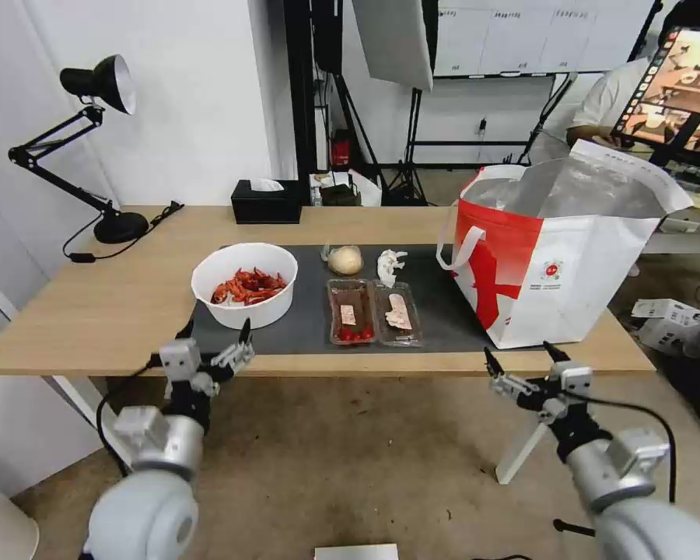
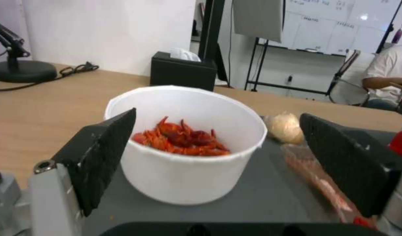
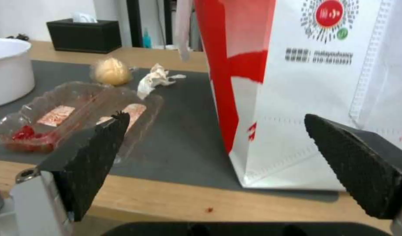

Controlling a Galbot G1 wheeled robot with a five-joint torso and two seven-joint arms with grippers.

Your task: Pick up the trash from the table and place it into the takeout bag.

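On the dark mat [image 1: 443, 315] of the table [image 1: 93, 303] stand a white bowl of red crayfish shells [image 1: 245, 284], two clear trays [image 1: 351, 311] [image 1: 398, 313], a beige wrapped lump [image 1: 345, 260] and a crumpled tissue [image 1: 389, 264]. The red-and-white takeout bag [image 1: 568, 257] stands open at the mat's right end. My left gripper [image 1: 216, 336] hovers open at the table's front edge, just short of the bowl [image 2: 187, 144]. My right gripper [image 1: 519, 356] is open in front of the bag [image 3: 297, 82], with the trays [image 3: 69, 114] off to its side.
A black tissue box [image 1: 266, 201] sits at the table's back edge, and a black desk lamp [image 1: 105, 155] with its cable stands at the back left. Light stands and a person at a screen are behind the table. Cardboard boxes [image 1: 673, 315] lie on the floor at right.
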